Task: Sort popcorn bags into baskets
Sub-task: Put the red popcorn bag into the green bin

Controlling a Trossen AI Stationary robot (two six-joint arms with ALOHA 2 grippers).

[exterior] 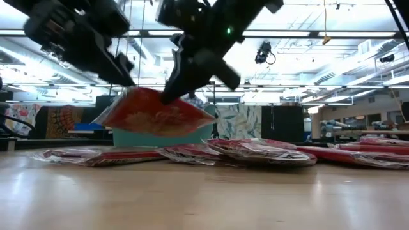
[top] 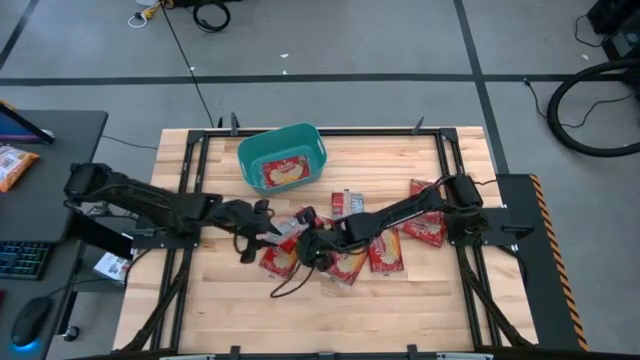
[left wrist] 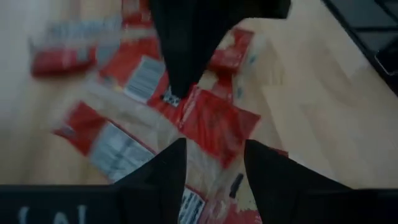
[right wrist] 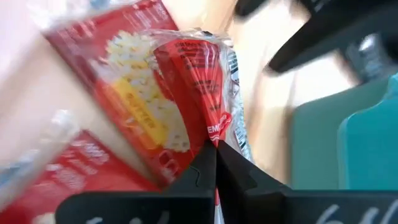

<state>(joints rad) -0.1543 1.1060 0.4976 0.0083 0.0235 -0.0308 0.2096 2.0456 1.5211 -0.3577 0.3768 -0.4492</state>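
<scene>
right gripper (right wrist: 214, 163): clamped tight on the edge of a popcorn bag (right wrist: 186, 81), fingers pressed together with the crinkly wrapper pinched between them. In the low view that held bag (exterior: 153, 114) hangs tilted, clear of the wood, with the gripper (exterior: 176, 89) coming down on it from above.

left gripper (left wrist: 214, 163): fingers spread apart, nothing between them, hovering right over the pile. The other arm's dark finger (left wrist: 180, 56) pokes in just ahead of it, so the two grippers are pretty much nose to nose.

loose bags (top: 385, 250): a messy overlapping bunch lying flat on the table (top: 400, 310), directly under and just beyond both sets of jaws, with a few more (top: 425, 225) trailing back along the right arm.

basket (top: 283, 156): teal tub, sits beyond the jaws toward the far edge of the table, apart from the pile. One bag (top: 284, 173) already lies flat inside it. From the right wrist view its teal wall (right wrist: 367, 143) shows just past the held bag.
</scene>
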